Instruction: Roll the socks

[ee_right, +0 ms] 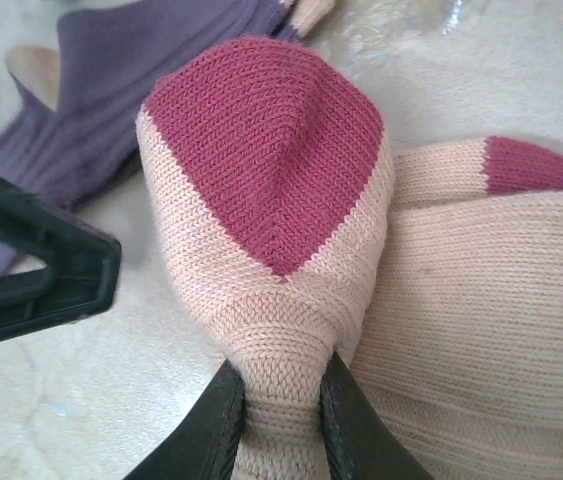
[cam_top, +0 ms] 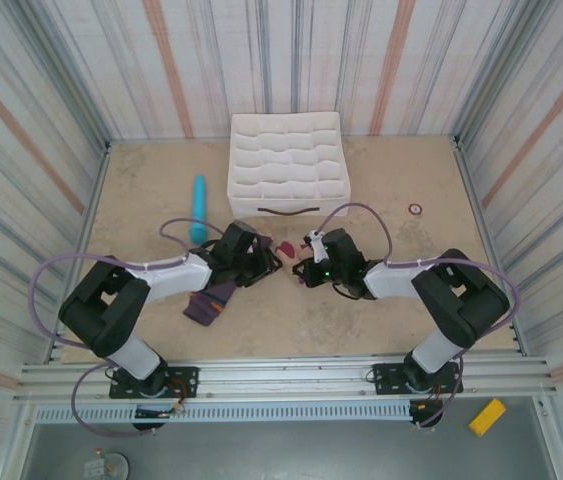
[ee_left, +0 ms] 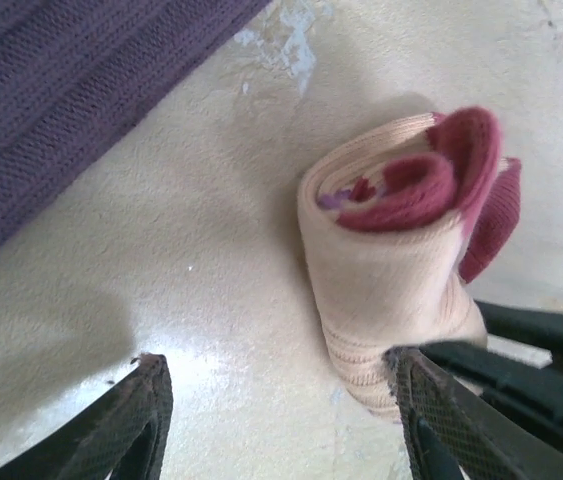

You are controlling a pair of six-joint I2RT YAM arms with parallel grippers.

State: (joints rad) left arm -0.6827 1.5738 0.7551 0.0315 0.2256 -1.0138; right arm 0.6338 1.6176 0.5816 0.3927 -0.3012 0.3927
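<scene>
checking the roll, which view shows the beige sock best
Left wrist: the rolled beige sock shows almost whole. Right wrist is a close-up of its maroon-tipped end, pinched by the right gripper. Top external gives a tiny maroon speck.

The beige sock [ee_right: 291,300] is a fine matt knit, and its maroon toe shows clear rows of stitches. The purple sock [ee_left: 61,90] is ribbed cloth, just as dull. The tabletop [ee_left: 161,300] is pale and slightly rough, with a faint sheen. The left fingers [ee_left: 126,425] carry dark cross-hatched pads. The right fingers [ee_right: 213,430] look like smooth matt black plastic. At the tabletop's far edge, the organiser box [cam_top: 261,203] looks like matt white fabric.
</scene>
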